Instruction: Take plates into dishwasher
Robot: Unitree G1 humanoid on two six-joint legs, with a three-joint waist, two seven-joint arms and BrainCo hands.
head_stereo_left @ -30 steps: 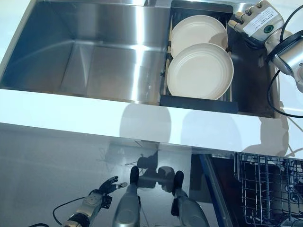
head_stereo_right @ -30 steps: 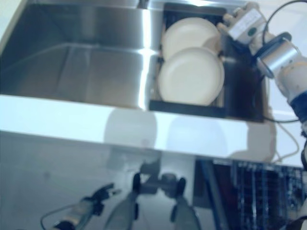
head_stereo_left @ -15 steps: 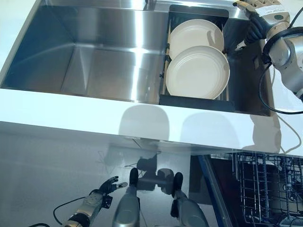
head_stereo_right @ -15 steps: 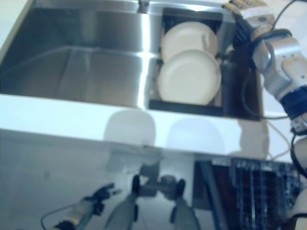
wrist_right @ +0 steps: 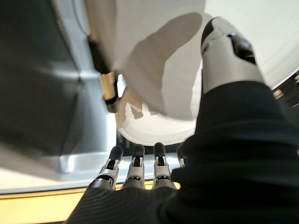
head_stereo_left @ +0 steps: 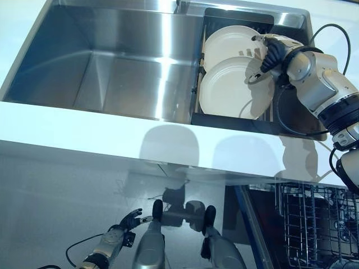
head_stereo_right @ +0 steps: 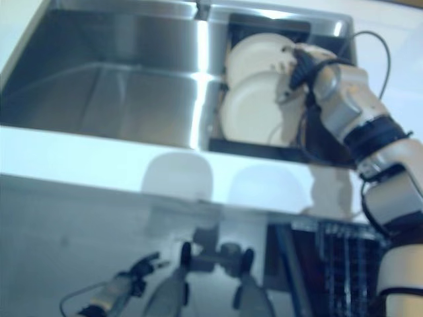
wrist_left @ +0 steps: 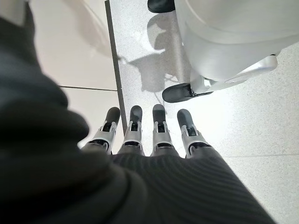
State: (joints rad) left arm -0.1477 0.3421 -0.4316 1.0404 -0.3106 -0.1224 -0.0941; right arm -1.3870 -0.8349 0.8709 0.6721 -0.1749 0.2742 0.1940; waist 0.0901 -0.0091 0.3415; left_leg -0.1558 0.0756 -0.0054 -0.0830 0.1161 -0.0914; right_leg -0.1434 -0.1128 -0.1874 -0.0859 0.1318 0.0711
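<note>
- Reaching over the sink (head_stereo_left: pixel 112 67), the right hand (head_stereo_left: pixel 272 50) hangs above the two cream plates, at their right-hand edge.
- The near plate (head_stereo_left: pixel 233 89) lies in a dark rack (head_stereo_left: pixel 235 120) set in the right part of the sink, and it overlaps the far plate (head_stereo_left: pixel 227 42) behind it.
- In the right wrist view the right hand's fingers (wrist_right: pixel 135 163) stretch out straight in a row, with the thumb (wrist_right: pixel 224 46) held apart; the plates show just past them, and the fingers close on nothing.
- Whether any fingertip touches a plate cannot be told from these views.
- The left hand (head_stereo_left: pixel 126 221) hangs low at the lower left of the head views, down by the floor (wrist_left: pixel 261 116) and well apart from the sink.
- In its own wrist view the left fingers (wrist_left: pixel 159 126) are straight and relaxed, holding nothing, with speckled floor and part of the robot's own base beyond them.
- A white table (head_stereo_left: pixel 84 129) runs across the front of the sink, between the sink and the robot.
- The dishwasher rack (head_stereo_left: pixel 320 218), a wire basket, stands pulled out at the lower right, below the table edge; no plate can be made out in the part that shows.
- Both plates are in the sink rack, neither one lifted.
</note>
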